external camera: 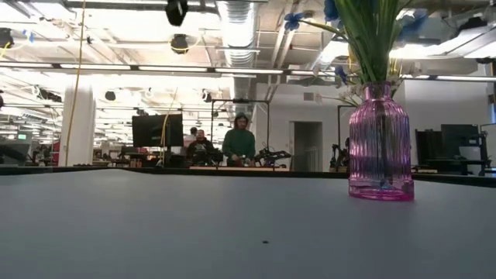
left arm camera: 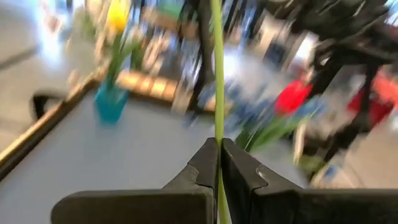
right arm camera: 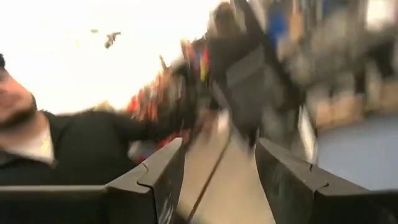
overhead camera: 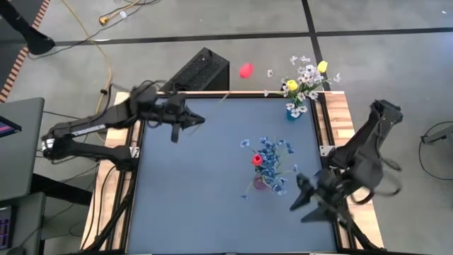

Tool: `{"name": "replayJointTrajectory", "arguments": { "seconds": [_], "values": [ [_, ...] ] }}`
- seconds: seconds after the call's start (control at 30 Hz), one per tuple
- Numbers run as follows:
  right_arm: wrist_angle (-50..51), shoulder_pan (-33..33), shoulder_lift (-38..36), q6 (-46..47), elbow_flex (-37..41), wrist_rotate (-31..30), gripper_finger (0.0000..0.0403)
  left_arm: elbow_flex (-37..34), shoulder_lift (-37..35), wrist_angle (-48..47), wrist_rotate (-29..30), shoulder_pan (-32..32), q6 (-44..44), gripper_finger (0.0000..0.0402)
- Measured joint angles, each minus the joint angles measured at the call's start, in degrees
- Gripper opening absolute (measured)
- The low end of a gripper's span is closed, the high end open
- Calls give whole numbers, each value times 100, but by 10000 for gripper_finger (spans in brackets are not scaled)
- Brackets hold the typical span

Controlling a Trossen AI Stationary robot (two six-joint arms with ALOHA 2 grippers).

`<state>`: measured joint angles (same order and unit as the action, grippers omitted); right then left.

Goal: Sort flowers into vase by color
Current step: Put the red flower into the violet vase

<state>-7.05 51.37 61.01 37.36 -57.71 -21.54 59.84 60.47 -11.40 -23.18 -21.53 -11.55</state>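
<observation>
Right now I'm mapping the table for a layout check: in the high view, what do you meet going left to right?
Left tool, shut on a red flower's stem → red flower past the far edge → pink vase with blue flowers and a red one → blue vase with white and yellow flowers → right tool, open.

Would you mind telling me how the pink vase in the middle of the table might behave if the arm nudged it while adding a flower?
The pink vase is tall and narrow on a small base, so it probably tips rather than slides. Blue flowers spread well above its neck, likely making it top-heavy. It looks like clear glass or plastic, so possibly fragile and slick; I cannot tell which.
</observation>
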Motion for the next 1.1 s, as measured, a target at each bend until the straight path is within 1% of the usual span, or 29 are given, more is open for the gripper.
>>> {"name": "replayJointTrajectory", "arguments": {
  "seconds": [0.07,0.13,0.2,0.27,0.37,0.47,0.6,0.7,0.77,0.8,0.97,1.1],
  "values": [
    [-696,-102,-143,-1040,0,-266,223,-264,-217,748,362,381,-362,0],
    [-1325,-272,-216,-1979,-5,-579,223,-406,-334,1225,672,695,-540,0],
    [-1694,-534,-242,-2692,-11,-847,223,-414,-347,1359,971,971,-560,0],
    [-1712,-918,-211,-3063,-43,-909,223,-418,-291,1500,1265,1218,-560,0],
    [-1494,-1632,-83,-3091,-107,-672,223,-418,-87,2018,1427,1571,-540,0],
    [-1259,-2429,38,-2805,-181,-148,223,-414,237,2577,1421,1908,-550,0],
    [-1183,-3161,226,-2796,-275,89,223,-414,679,3248,1421,2257,-552,0],
    [-920,-3513,357,-2822,-449,508,223,-412,958,3733,1430,2380,-681,0],
    [-780,-3690,473,-2781,-598,902,223,-411,1102,3878,1451,2435,-798,0],
    [-702,-3762,515,-2754,-661,1005,223,-376,1203,3922,1462,2470,-845,0],
    [-275,-4029,777,-2748,-987,1287,223,-86,1654,3919,1435,2607,-820,0],
    [-57,-4139,853,-2734,-1107,1498,223,60,1820,3922,1404,2602,-772,0]
  ]
}}
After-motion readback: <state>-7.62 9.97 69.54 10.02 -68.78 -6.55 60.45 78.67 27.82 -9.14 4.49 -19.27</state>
